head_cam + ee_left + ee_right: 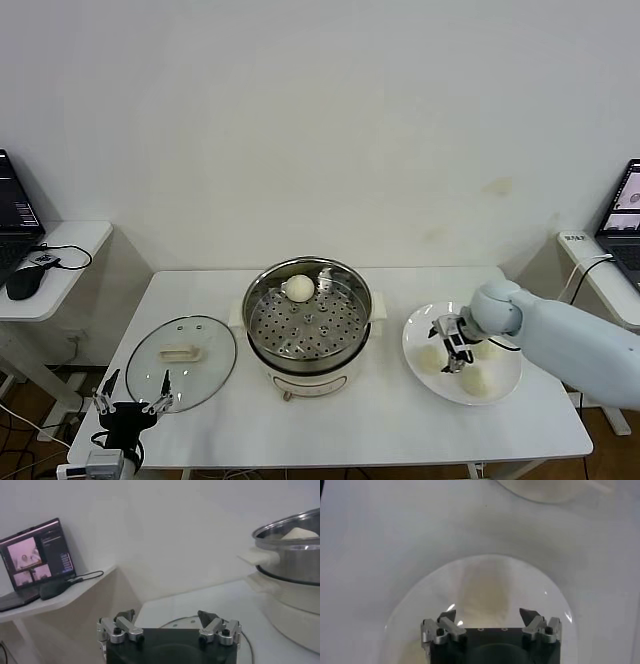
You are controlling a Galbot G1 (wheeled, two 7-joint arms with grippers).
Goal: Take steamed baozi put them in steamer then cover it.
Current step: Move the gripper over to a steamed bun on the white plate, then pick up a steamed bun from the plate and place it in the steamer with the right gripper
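The right gripper, jaws open and empty, hovers over the plate; it should centre on one baozi before closing gently.

Pale blue-grey robot arm with black-and-silver grippers

Right arm — smooth, rounded shell. Each gripper has a black block body, silver finger mounts with dark screws, and black tips — possibly rubber.
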